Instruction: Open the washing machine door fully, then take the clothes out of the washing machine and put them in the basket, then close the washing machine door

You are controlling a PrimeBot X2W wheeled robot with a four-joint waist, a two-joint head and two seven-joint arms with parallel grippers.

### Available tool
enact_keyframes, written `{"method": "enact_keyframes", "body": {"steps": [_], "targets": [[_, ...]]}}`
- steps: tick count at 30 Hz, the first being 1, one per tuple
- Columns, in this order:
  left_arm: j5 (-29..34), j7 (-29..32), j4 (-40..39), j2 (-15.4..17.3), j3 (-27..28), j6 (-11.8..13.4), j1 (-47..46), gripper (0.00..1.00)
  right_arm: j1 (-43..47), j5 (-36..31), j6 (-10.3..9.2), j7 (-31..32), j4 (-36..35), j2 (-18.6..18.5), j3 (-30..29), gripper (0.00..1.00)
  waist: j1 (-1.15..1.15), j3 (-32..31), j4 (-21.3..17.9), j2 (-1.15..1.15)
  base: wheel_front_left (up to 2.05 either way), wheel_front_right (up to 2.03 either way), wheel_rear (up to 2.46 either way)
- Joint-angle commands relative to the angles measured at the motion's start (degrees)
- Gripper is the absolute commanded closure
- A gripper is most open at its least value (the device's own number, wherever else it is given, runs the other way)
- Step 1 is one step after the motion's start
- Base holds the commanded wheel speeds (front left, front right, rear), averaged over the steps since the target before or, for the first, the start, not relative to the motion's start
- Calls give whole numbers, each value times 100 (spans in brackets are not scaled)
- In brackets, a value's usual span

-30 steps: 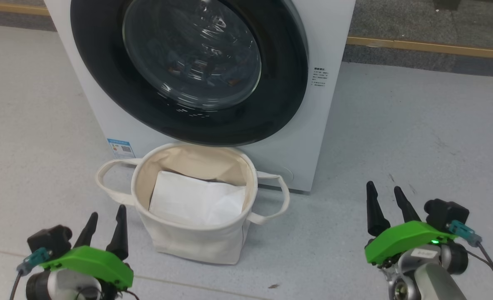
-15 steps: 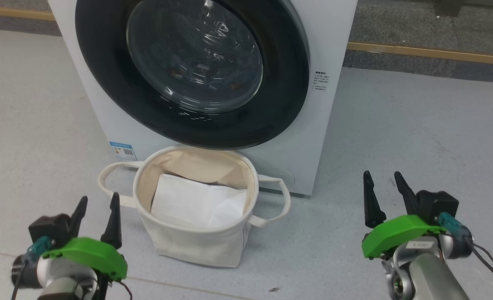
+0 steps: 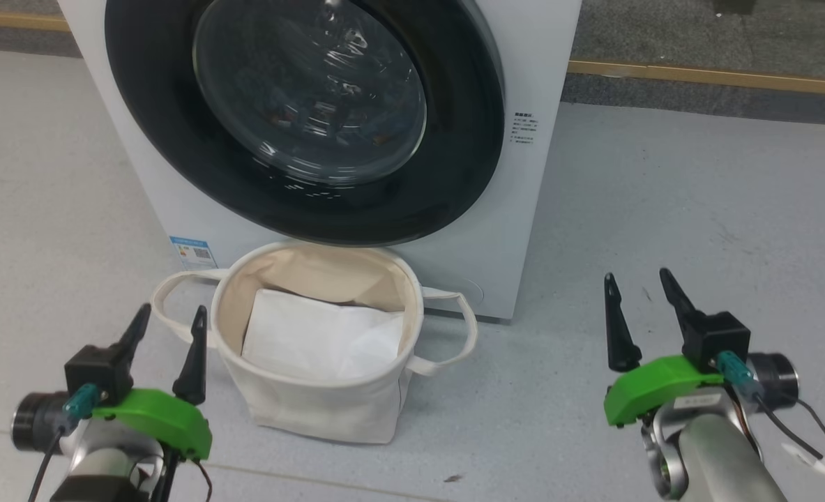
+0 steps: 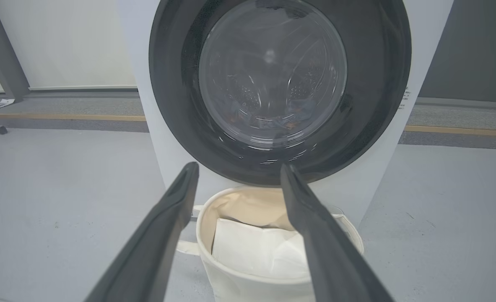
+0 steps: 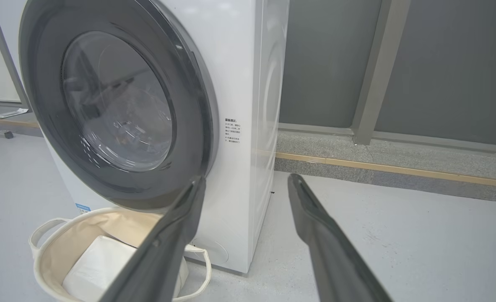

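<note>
From my head, the washing machine stands ahead with its door closed flat against the white front, and the basket sits on the floor just before it, under the door, a white folded sheet inside. The whole picture has slid slightly left since half a second ago: that is my head turning, not the machine. My left claw is at the lower left, fingers spread and holding nothing; compared with a second ago it stands higher and its wrist has rolled, so the inner finger now crosses in front of the basket's left handle loop. My right claw, at the lower right and well apart from the basket, is likewise spread and empty; it too has climbed and rolled, its black camera block now under the right-hand finger instead of out to the side. Along my left wrist, the two fingers frame the door's lower rim and the basket mouth below; through the glass I make out the clothes low in the drum, small blue and orange patches, too dim for more. Along my right wrist, I see the machine from its right corner: door shut, a printed label beside its rim, the basket with the sheet at the lower left.
</note>
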Motion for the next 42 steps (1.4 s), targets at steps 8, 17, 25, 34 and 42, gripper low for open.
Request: {"method": "enact_keyframes", "body": {"steps": [8,17,25,34,42], "targets": [[512,-233,-122,370,52,106,-529,0,-478,-611,0,-208,-205,-42,175,0,0,-25,-16,0,0,0,0],[557,-302,-156,315,50,16,-535,0,-436,-569,0,-270,-128,-44,-6,0,0,-50,10,0,0,0,0],[509,-303,-244,257,135,-59,-490,0,-415,-399,0,-270,-82,-44,-64,0,0,-12,-21,0,0,0,0],[558,-303,-288,205,138,-106,-469,0,-408,-339,0,-270,-91,-44,-21,0,0,23,-1,0,0,0,0],[581,-304,-299,192,139,-137,-426,0,-415,-73,0,-270,-101,-44,47,0,0,68,12,0,0,0,0]]}}
